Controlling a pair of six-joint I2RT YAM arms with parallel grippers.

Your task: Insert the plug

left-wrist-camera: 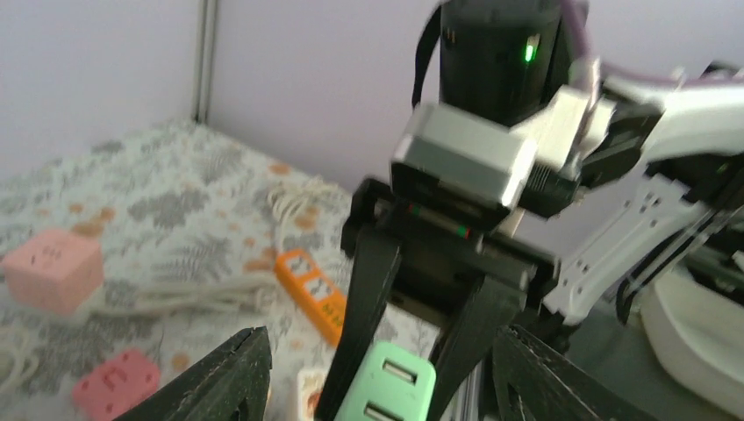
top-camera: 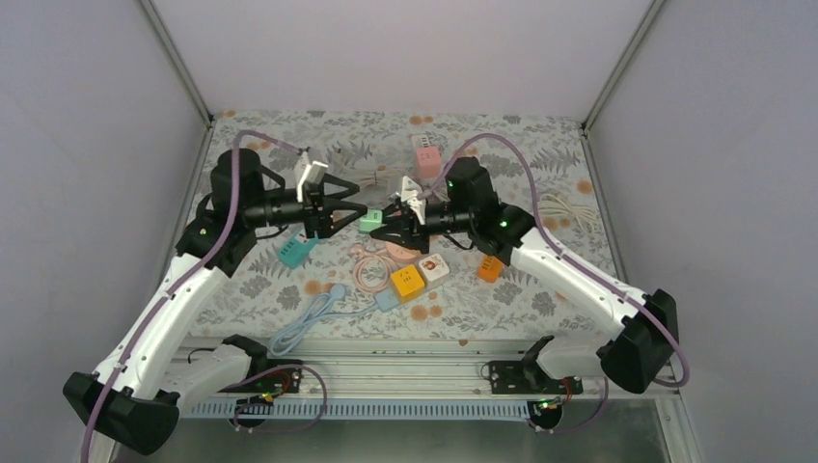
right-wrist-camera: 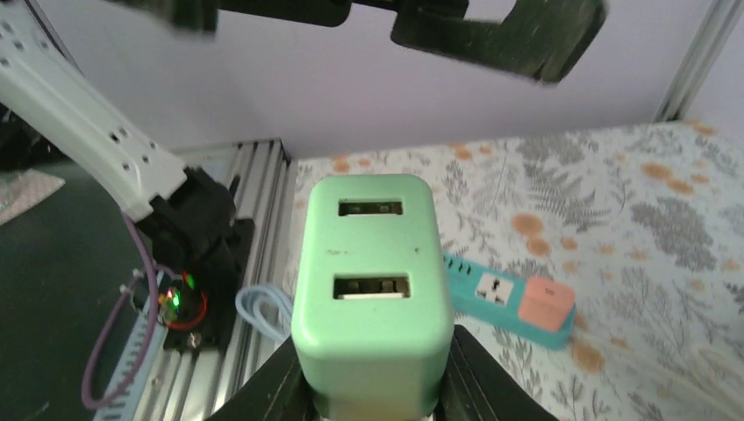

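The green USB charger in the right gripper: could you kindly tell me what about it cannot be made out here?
- Right wrist view: the rear end of the green USB charger is hidden between the fingers of the right gripper and cut off by the bottom edge.
- Left wrist view: its lower part is cut off by the bottom edge, and it is blurred.
- Top view: it is too small to show its ports.

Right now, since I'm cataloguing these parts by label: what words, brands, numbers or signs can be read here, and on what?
No text reads clearly in any view.
green charger: a faint printed mark beside the ports, too small to read.
orange power strip: dark markings, blurred.
white block: a red mark, too small to read.
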